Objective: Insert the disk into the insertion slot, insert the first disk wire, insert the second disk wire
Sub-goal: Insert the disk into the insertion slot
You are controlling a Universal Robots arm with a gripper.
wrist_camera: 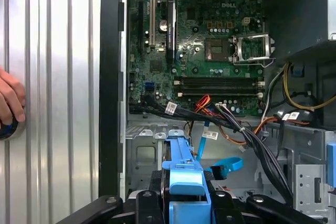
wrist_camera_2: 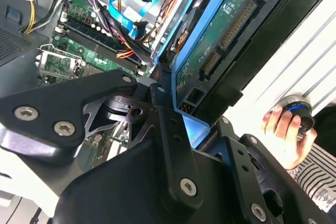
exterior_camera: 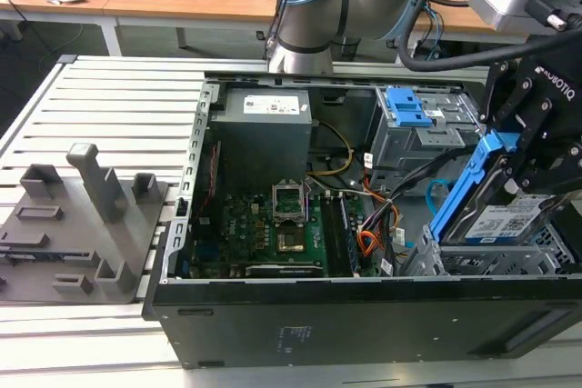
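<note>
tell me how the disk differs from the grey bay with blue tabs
The disk is tilted, gripped by the claw at the insertion slot; the grey bay sits level in the case. The disk is flat and silver with a white label; the bay is a taller grey box. The disk has a blue frame; the bay has blue tabs on top. Both carry blue plastic.

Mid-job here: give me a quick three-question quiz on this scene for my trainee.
1. True or false: the silver hard drive in its bright blue plastic carrier lies flat inside the low grey perforated-metal cage.
2. The black gripper is shut on: A the drive; B the thin light-blue flat cable; C nothing.
3. What colour are the tabs on the taller grey bay?
Key: 1 false; 2 A; 3 blue.
</note>
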